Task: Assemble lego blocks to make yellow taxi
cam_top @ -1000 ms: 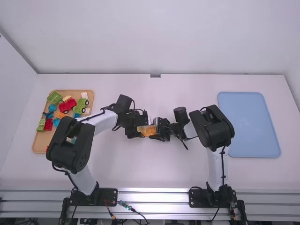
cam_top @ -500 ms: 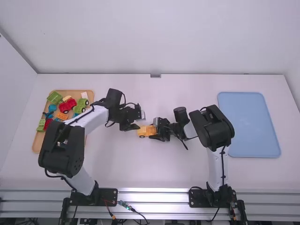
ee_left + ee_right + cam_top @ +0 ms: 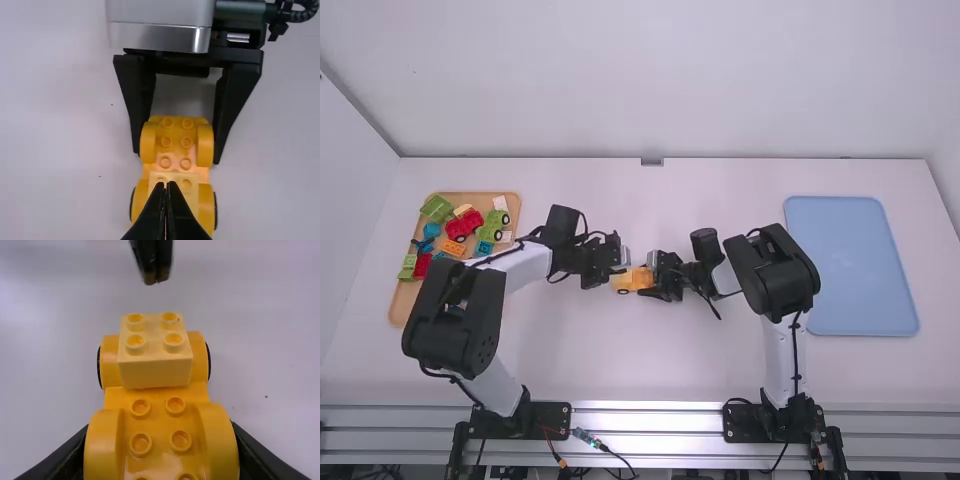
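Observation:
My right gripper (image 3: 656, 276) is shut on one end of the orange-yellow car base (image 3: 632, 280) at mid-table. In the right wrist view, the right gripper (image 3: 160, 460) holds the car base (image 3: 157, 412) at its fender end, and a pale yellow brick (image 3: 155, 360) sits on the far end between two wheels. My left gripper (image 3: 616, 266) is above and beside the brick's end of the car. Seen from the left wrist, the left gripper (image 3: 166, 188) has its fingertips together over the pale brick (image 3: 175, 185), holding nothing, with the car base (image 3: 176, 150) beyond.
A wooden tray (image 3: 404, 310) at the left holds several red, green, blue and orange blocks and wheeled bases. On the right lies a light blue tray (image 3: 850, 265). A metal rail (image 3: 645, 411) runs along the table's front edge.
My left gripper has pulled back to the left from over the car, uncovering its wheeled end, then come slightly back toward it. The right arm and the car have stayed about where they were.

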